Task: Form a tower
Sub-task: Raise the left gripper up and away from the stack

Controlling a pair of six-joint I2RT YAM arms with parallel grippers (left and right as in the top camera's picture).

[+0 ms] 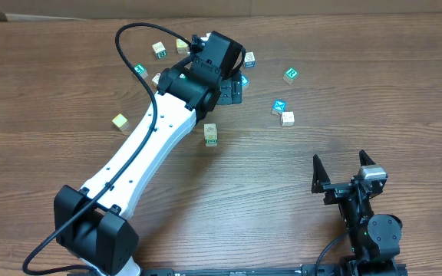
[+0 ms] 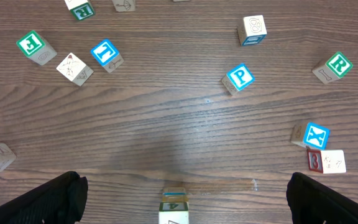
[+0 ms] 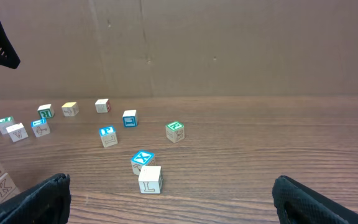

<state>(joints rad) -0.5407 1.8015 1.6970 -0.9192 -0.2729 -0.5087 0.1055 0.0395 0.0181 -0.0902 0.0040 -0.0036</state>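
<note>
The tower (image 2: 174, 208) stood at the near edge of the left wrist view, centred between the left gripper's (image 2: 184, 186) fingers but back toward the wrist, behind the tips. It looked at least two cubes high; the exact count could not be told. The left gripper was spread wide and held nothing. Ahead of it and slightly right lay the P cube (image 2: 239, 78), alone on the table (image 2: 166, 124). Further right the X cube (image 2: 316, 135) sat touching a red-printed cube (image 2: 328, 162). More loose cubes lay ahead to the left. The right gripper (image 1: 344, 165), well apart from all this, was also wide and empty.

The step in hand seemed to be fetching the next cube. The P cube looked the best choice, since nothing crowded it. It sat turned, so the wrist should rotate until the jaws faced two flat sides squarely. The lift should go high, because the way back passed close to the tower and a brush from the arm could topple it. The cube should be set down flush and released gently.
</note>
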